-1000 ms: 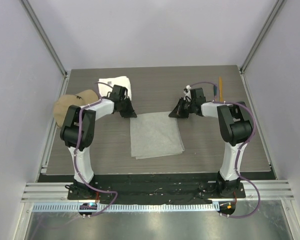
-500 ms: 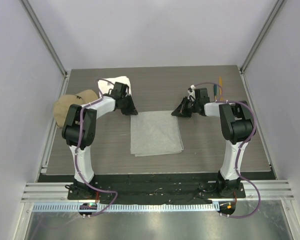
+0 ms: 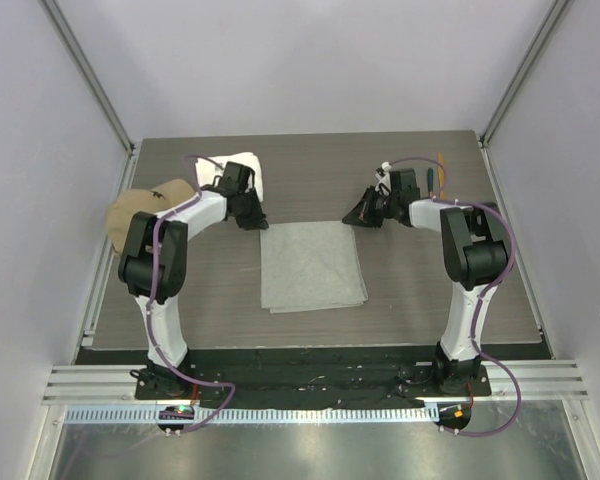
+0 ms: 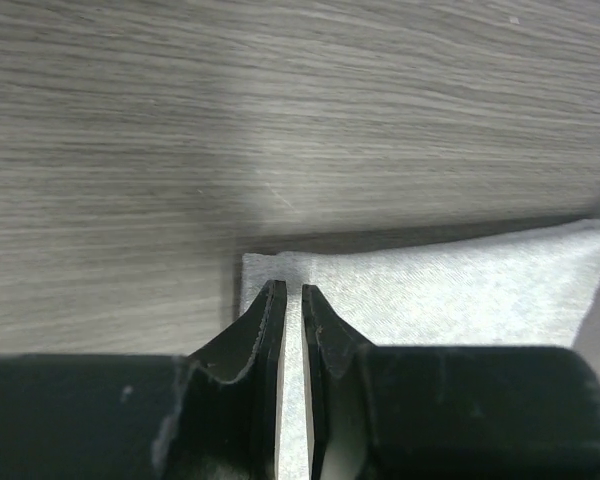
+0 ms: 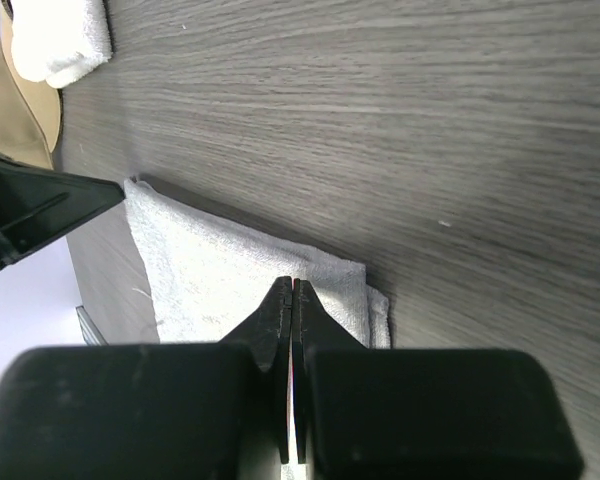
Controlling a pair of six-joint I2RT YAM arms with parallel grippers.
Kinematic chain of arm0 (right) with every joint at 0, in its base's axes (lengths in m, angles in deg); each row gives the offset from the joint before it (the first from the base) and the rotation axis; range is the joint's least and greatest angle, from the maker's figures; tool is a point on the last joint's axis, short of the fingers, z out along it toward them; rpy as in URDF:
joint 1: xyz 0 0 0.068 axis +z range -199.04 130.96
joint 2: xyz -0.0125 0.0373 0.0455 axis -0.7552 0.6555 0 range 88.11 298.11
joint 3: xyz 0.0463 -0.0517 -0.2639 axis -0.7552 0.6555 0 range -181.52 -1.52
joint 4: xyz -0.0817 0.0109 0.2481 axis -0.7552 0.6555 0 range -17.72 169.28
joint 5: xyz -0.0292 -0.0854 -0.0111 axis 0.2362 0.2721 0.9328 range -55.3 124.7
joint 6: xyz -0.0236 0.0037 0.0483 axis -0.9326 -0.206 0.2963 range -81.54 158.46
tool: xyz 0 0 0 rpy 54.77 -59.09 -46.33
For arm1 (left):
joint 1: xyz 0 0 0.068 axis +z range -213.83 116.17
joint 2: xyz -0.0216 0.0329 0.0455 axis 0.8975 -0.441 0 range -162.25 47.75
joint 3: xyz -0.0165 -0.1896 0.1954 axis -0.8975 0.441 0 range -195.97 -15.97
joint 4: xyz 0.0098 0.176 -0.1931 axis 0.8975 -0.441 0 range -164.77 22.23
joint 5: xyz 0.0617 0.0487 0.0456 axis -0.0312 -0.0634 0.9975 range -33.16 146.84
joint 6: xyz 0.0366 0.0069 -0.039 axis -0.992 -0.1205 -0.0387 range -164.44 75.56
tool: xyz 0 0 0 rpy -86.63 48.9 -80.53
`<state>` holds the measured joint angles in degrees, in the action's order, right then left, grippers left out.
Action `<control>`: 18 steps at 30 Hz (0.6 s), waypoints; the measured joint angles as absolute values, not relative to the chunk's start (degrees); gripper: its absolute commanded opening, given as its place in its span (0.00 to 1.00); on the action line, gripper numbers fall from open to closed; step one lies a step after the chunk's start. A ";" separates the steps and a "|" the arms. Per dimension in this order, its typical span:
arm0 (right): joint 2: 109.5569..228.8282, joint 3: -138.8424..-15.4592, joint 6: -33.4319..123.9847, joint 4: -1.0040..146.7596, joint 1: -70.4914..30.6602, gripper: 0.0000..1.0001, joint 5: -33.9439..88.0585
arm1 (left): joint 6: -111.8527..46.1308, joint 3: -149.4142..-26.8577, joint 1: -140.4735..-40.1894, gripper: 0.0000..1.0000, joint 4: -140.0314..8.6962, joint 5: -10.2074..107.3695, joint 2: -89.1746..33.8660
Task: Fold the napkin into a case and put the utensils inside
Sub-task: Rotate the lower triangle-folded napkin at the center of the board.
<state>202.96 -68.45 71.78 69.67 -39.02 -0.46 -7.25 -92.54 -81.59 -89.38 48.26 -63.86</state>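
The napkin (image 3: 312,265) lies flat mid-table as a folded light-grey rectangle. My left gripper (image 3: 256,220) is at its far left corner. In the left wrist view this gripper (image 4: 291,291) is open by a narrow slit, with the napkin (image 4: 440,290) lying below it and nothing between the fingers. My right gripper (image 3: 354,219) sits at the far right corner. It (image 5: 293,284) is shut on the napkin (image 5: 230,270). The utensils rest far right: an orange stick (image 3: 441,164) and a teal-handled piece (image 3: 430,180).
A thick white towel (image 3: 242,165) lies behind the left gripper, and a tan cap (image 3: 138,210) sits at the table's left edge. Both also show in the right wrist view, the towel (image 5: 65,40) and the cap (image 5: 35,100).
Both grippers have moved slightly toward the far side, still at the napkin's far corners. The left jaws have parted slightly. The napkin has shifted slightly toward the far side.
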 measured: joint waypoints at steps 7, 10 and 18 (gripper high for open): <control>206.04 -68.78 72.04 68.91 -39.02 0.01 -0.70 | -7.56 -96.32 -81.44 0.13 -90.08 48.81 -69.06; 205.78 -67.75 72.66 67.44 -39.09 0.01 -0.55 | -7.95 -98.23 -81.44 0.13 -90.54 48.98 -70.29; 195.94 -53.02 75.00 62.81 -37.82 0.01 2.21 | -10.38 -105.85 -81.50 0.14 -90.84 47.89 -75.34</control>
